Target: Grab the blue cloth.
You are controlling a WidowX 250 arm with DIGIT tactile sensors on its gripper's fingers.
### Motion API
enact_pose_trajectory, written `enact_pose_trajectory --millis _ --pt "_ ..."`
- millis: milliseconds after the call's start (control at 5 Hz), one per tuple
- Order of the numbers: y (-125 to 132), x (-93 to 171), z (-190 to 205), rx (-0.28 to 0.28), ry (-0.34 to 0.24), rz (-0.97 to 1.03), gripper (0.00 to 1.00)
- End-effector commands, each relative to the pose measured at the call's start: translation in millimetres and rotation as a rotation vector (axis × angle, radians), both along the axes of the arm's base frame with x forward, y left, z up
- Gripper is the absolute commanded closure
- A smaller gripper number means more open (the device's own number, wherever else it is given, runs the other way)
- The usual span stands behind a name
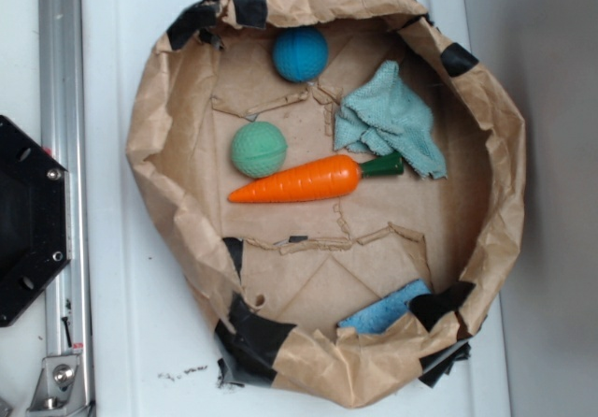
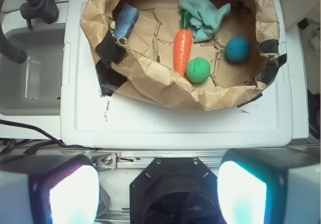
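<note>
The blue cloth (image 1: 391,120), a pale teal terry rag in rumpled folds, lies inside the brown paper nest (image 1: 159,108) at its right side, next to the carrot's green top. In the wrist view the blue cloth (image 2: 204,13) shows at the top, far from my gripper (image 2: 158,194). The two fingers (image 2: 75,194) stand wide apart at the bottom edge with nothing between them, above the black robot base and clear of the nest. The exterior view does not show the gripper.
In the nest lie an orange carrot (image 1: 299,181), a green ball (image 1: 258,149), a blue ball (image 1: 300,53) and a bright blue sponge-like piece (image 1: 383,309). The nest rests on a white board (image 1: 121,277). A black base (image 1: 28,221) and a metal rail (image 1: 62,108) stand to the left.
</note>
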State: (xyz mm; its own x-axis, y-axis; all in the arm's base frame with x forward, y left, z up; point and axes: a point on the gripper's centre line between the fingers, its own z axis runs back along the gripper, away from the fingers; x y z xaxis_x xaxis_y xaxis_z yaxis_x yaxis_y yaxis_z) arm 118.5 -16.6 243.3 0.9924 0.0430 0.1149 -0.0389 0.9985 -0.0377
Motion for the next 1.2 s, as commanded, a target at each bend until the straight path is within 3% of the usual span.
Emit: enact_pose_trajectory --millis 0,200,600,800,1000 --pt "0 0 0 0.0 0.0 0.0 0.0" --pt "9 34 -50 0.188 -0.022 0.163 0.0" --pt "42 136 -91 0.146 -0.158 0.368 0.0" --pt "71 162 -106 0.057 -0.177 0.404 0.0" --pt "89 181 -137 0.05 -0.178 0.375 0.0"
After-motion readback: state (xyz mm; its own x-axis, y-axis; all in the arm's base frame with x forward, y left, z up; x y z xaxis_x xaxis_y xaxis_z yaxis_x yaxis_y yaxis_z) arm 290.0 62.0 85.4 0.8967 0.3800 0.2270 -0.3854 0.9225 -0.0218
